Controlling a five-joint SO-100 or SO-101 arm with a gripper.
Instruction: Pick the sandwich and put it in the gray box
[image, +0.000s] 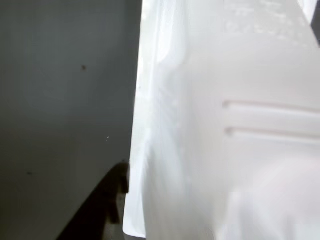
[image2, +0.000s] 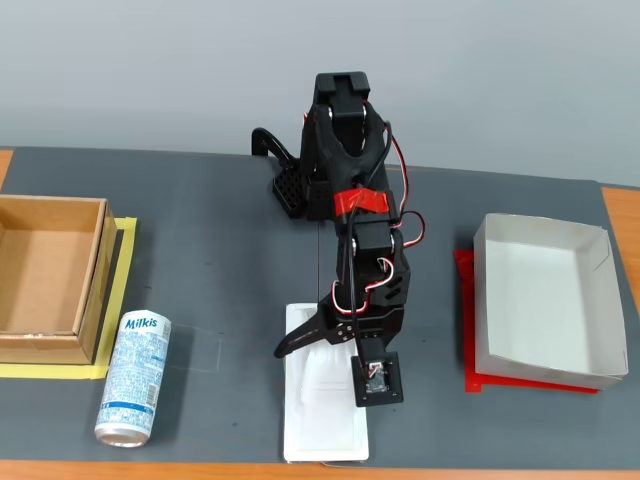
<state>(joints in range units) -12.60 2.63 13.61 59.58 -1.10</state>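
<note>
The sandwich (image2: 322, 415) is a flat white plastic package lying on the dark table near the front edge. It fills the right of the wrist view (image: 210, 125), close and blurred. My gripper (image2: 318, 356) is low over the package's far end, jaws spread. One black finger (image2: 298, 341) reaches out to the package's left edge and shows as a dark shape in the wrist view (image: 102, 210). The other finger is hidden under the wrist. The gray box (image2: 545, 290) stands open and empty to the right, apart from the gripper.
A blue-white Milkis can (image2: 135, 378) lies at the front left. A brown cardboard box (image2: 45, 280) sits on yellow tape at the left edge. A red mat (image2: 468, 375) lies under the gray box. The arm's base (image2: 335, 160) stands at the back.
</note>
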